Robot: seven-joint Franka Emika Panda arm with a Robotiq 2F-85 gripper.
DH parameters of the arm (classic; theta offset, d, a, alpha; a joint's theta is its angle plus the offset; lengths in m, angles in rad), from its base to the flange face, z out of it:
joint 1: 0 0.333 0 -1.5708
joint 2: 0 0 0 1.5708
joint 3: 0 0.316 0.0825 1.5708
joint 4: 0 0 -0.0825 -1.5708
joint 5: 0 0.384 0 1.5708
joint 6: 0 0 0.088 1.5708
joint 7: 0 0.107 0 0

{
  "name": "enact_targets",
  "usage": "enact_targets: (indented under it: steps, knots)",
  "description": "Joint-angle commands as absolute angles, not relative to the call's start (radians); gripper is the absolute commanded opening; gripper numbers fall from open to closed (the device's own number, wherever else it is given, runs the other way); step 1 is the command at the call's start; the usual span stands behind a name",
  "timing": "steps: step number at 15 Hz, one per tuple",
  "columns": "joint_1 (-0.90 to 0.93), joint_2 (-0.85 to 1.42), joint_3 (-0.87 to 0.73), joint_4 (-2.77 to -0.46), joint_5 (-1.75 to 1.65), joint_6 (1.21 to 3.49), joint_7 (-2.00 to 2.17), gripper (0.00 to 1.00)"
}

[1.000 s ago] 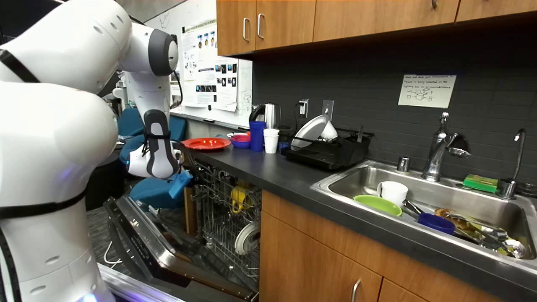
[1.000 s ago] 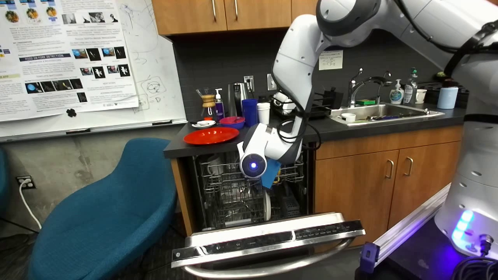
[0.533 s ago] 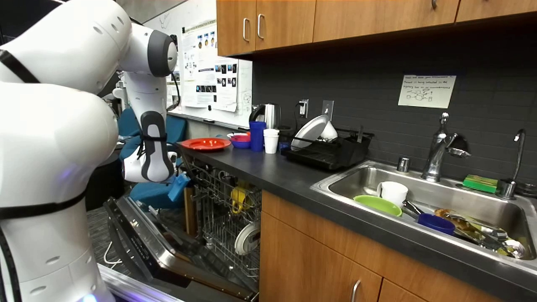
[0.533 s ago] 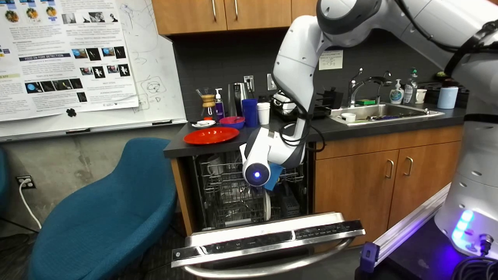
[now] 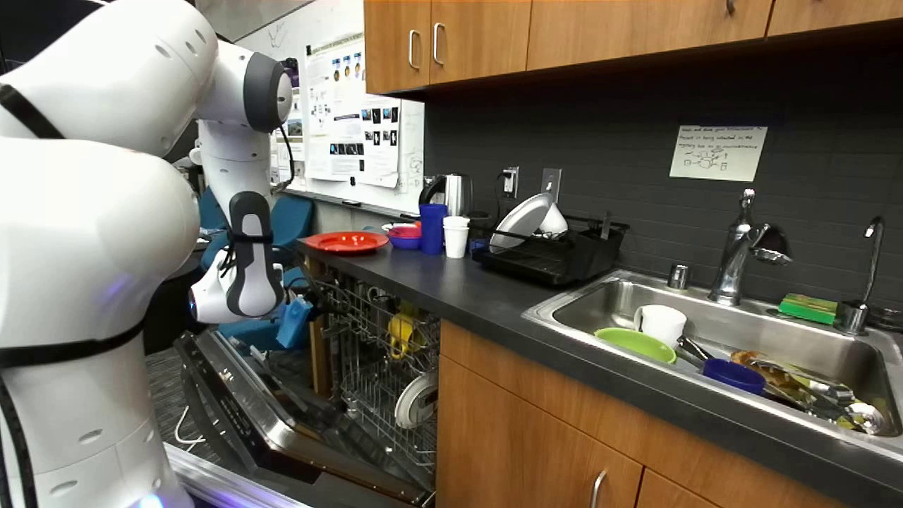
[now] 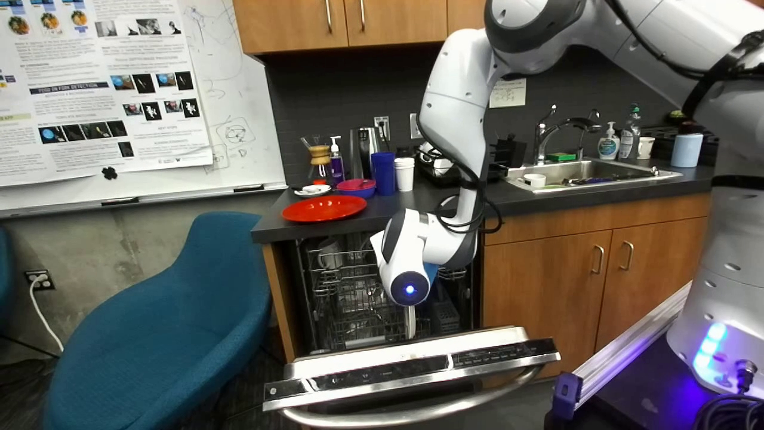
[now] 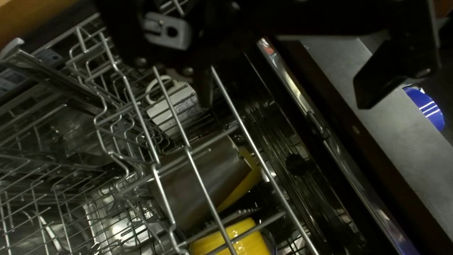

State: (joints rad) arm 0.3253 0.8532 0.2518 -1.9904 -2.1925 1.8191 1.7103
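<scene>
My gripper is open and empty, with its dark fingers wide apart at the top of the wrist view. It is in front of the open dishwasher's upper wire rack, near the rack's outer wires. A white mug, a dark cup and a yellow mug show through the wires. The yellow mug also shows in an exterior view. A blue piece is at the hand. In an exterior view the hand hides the fingers.
The lowered dishwasher door lies below the hand. The counter edge runs above the rack. A red plate, blue cup and white cups stand on it. A white plate stands in the lower rack. A blue chair stands beside.
The hand has turned a little, its rear end swinging lower, toward the left in an exterior view and right and down in the opposite exterior view. The dishes and door have not moved.
</scene>
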Motion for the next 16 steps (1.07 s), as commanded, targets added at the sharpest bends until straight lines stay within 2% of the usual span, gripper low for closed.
enact_targets:
  steps: [1, 16]
  knots:
    - [0.330, 0.874, 0.260, -2.011, -2.240, 1.752, 1.708, 1.00]
    - [0.335, 0.998, 0.253, -1.884, -2.334, 1.669, 1.626, 1.00]
